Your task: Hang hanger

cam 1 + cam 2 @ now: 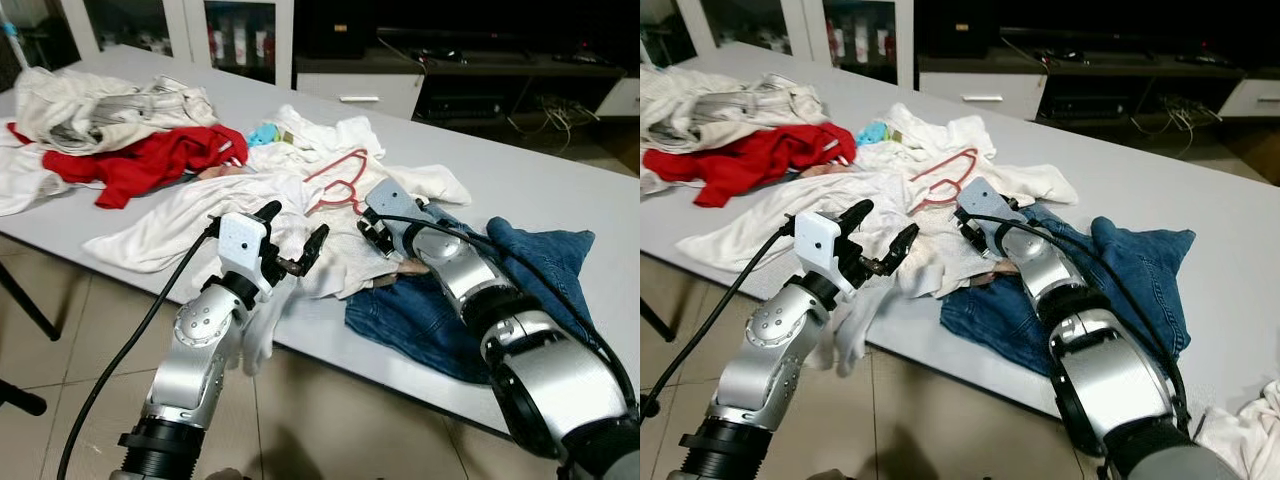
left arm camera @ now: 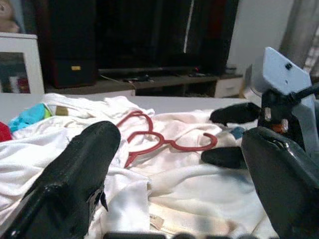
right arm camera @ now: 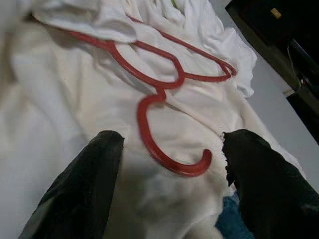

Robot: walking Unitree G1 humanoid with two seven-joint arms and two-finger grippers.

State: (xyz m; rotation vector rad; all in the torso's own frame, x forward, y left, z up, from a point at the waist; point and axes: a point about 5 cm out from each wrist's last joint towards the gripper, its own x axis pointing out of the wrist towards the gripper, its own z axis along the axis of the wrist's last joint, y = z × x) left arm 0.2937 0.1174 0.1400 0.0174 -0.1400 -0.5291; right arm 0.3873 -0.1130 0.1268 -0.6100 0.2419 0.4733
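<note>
A red hanger [image 1: 338,180] lies flat on crumpled white clothes [image 1: 250,215] in the middle of the grey table [image 1: 560,190]. My right gripper [image 1: 364,228] is open just short of the hanger's hook [image 3: 169,159]. In the right wrist view the hook lies between the two black fingers [image 3: 84,184], untouched. My left gripper [image 1: 292,232] hovers open over the white cloth at the table's near edge. It points toward the hanger [image 2: 164,142], with nothing between its fingers.
Blue jeans [image 1: 470,300] lie under my right arm. A red garment [image 1: 150,160] and a white heap [image 1: 90,105] sit at the back left, beside a small turquoise item [image 1: 263,133]. A dark TV cabinet [image 1: 470,70] stands behind the table. More white cloth [image 1: 1240,430] lies near right.
</note>
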